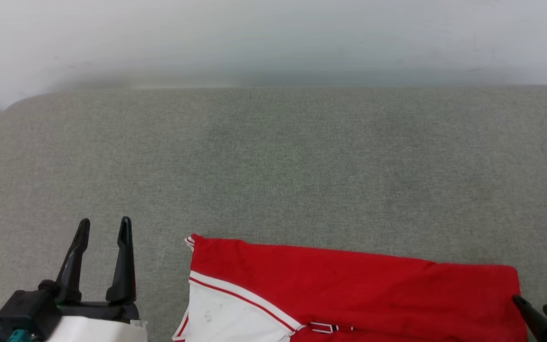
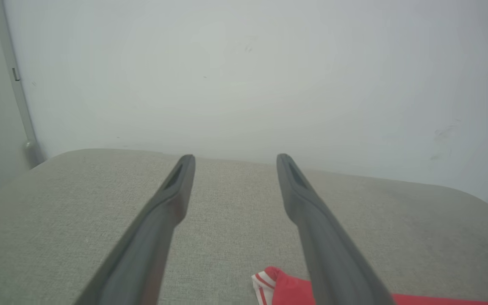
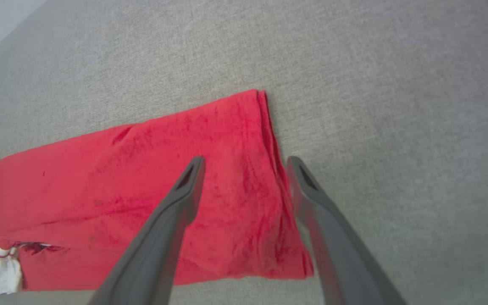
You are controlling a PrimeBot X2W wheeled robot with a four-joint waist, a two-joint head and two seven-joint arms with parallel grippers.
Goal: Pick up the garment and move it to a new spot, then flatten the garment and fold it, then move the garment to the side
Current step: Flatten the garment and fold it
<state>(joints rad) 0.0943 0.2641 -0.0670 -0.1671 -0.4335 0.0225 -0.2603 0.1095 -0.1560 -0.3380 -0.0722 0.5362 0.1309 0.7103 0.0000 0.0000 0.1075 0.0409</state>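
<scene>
Likely mid-fold: shirt (image 1: 349, 285) is lying strip-folded, left gripper (image 1: 105, 220) beside it, right gripper (image 1: 532, 303) over its end, jaws released and empty, next probably calling for grasping that end.

- Bright, soft, even light in all three views; no glare, no hard shadows.
- Head view: faint shadow band on the wall (image 1: 273, 78) just above the grey fabric surface (image 1: 273, 156); the wall looks hazy.
- Wrist views: the fingers (image 2: 140, 254) blur toward the bottom edge.
- Left wrist view: wide-angle bend, far surface edge bows.
- Right wrist view: the garment (image 3: 142, 178) is vivid red, creases sharp.
</scene>
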